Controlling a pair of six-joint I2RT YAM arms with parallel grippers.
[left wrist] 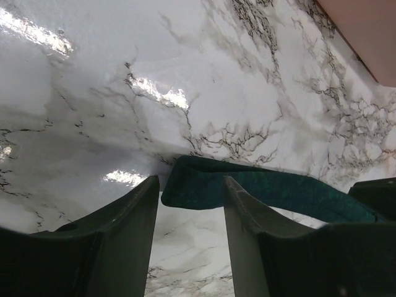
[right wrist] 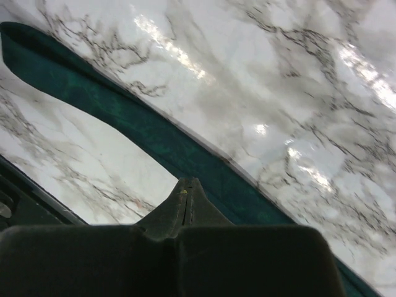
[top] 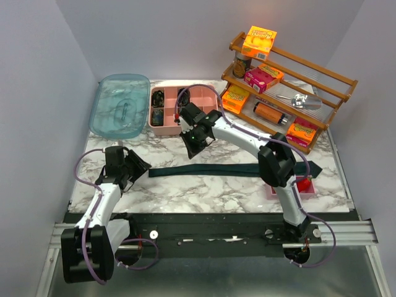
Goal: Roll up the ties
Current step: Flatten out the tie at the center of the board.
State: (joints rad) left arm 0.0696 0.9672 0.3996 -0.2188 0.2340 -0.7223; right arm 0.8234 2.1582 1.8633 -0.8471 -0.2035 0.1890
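Left wrist view: the tie (left wrist: 204, 189) is laid flat along the worktop (left wrist: 93, 93), its narrow end flanked by the left fingers (left wrist: 117, 247), set apart, probably so rolling can start there. The right fingers (right wrist: 185, 210) are pressed together, empty, above the tie.
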